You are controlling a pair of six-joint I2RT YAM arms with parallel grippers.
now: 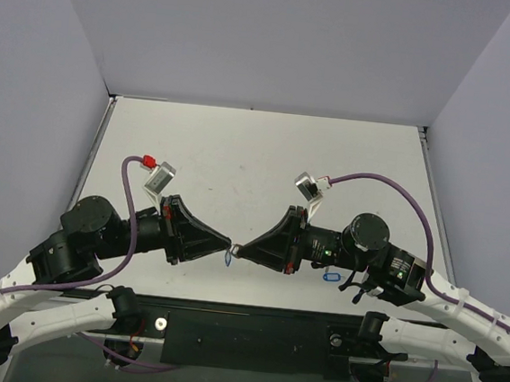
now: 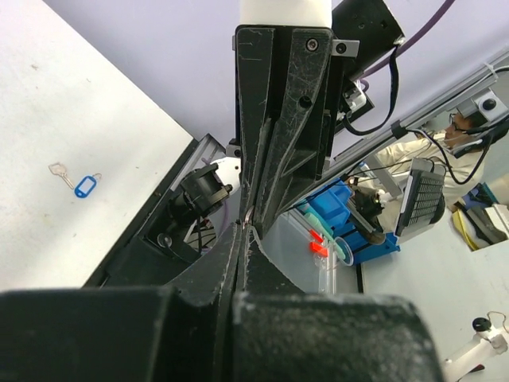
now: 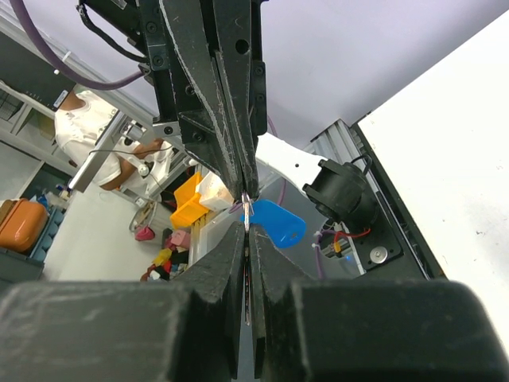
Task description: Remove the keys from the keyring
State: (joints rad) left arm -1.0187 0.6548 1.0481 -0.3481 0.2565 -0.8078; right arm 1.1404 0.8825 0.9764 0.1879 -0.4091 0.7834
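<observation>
Above the table (image 1: 266,165), our left gripper (image 1: 228,242) and right gripper (image 1: 240,248) meet tip to tip, jaws clamped: the left, we judge, on the keyring (image 3: 247,199), the right on its key (image 3: 248,219), with the blue tag (image 3: 277,224) dangling. Light, stiff and slippery, the key wants a flat pinch. The left wrist view shows a second tagged key (image 2: 76,181) lying on the table, which the right wrist view misses.

Left hand (image 1: 228,242) and right hand (image 1: 238,249) meet tip-to-tip — table (image 1: 258,155) open beyond.
</observation>
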